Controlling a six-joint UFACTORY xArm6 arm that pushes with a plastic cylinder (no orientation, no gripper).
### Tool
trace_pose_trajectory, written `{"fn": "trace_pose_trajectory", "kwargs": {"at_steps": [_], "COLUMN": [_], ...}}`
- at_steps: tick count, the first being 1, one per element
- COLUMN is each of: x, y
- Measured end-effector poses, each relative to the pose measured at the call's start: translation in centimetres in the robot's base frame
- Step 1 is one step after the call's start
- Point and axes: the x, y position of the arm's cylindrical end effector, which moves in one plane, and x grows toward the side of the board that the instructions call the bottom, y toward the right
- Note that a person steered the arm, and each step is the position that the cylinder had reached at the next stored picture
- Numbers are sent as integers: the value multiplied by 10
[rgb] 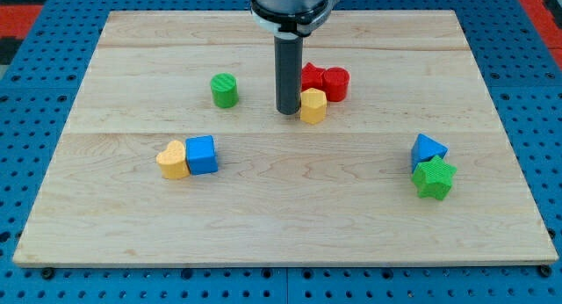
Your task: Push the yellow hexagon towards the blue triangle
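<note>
The yellow hexagon (313,104) lies near the middle of the wooden board, just below two red blocks. My tip (288,112) stands right at the hexagon's left side, touching it or nearly so. The blue triangle (428,150) lies far off to the view's right and lower down, with a green star (434,177) touching it from below.
A red star-like block (311,76) and a red cylinder (335,83) sit just above the hexagon. A green cylinder (225,90) lies left of my tip. A yellow heart (173,159) and a blue cube (202,154) sit together at the lower left.
</note>
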Motion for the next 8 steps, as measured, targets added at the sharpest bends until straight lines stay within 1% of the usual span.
{"fn": "trace_pose_trajectory", "kwargs": {"at_steps": [2, 3, 4, 5, 6, 8], "x": [0, -12, -13, -21, -20, -4], "y": [52, 56, 84, 98, 122, 146]}}
